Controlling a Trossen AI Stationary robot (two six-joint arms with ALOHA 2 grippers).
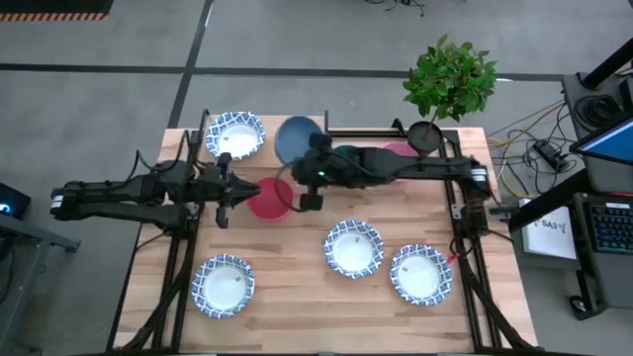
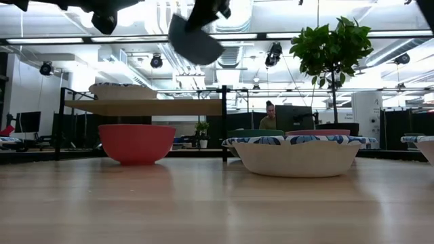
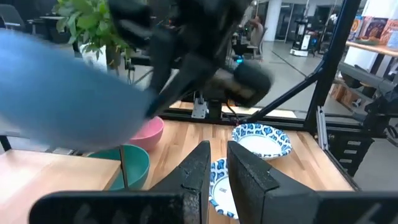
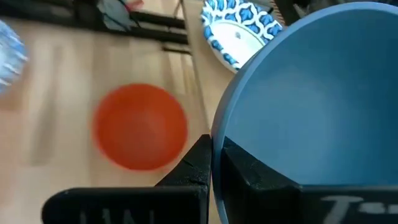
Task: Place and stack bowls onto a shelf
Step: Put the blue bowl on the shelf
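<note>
My right gripper (image 1: 313, 150) is raised over the table's far middle, shut on the blue bowl (image 1: 295, 138), which hangs tilted high in the low view (image 2: 195, 39). The shelf (image 2: 149, 106) stands at the far left and carries one white blue-rimmed bowl (image 1: 235, 135) resting on its base. The red bowl (image 1: 269, 198) sits on the table below the held bowl. The green bowl (image 1: 346, 153) and pink bowl (image 1: 401, 150) sit under the right arm. Three white bowls (image 1: 354, 247) (image 1: 420, 274) (image 1: 223, 285) lie on the near half. My left gripper (image 1: 245, 191) hovers just left of the red bowl, open by a narrow gap (image 3: 219, 155). My right gripper pinches the blue bowl's rim (image 4: 217, 134), one finger inside the bowl and one outside. The bowl is lifted clear of the table and tilted, its hollow (image 4: 311, 93) facing the wrist camera.
A black plant pot (image 1: 425, 135) with a leafy plant stands at the far right corner. The black frame rails (image 1: 465, 213) run along both table sides. The shelf board has bare wood (image 2: 190, 106) to the right of its white bowl. A person sits beyond the table (image 2: 270, 116).
</note>
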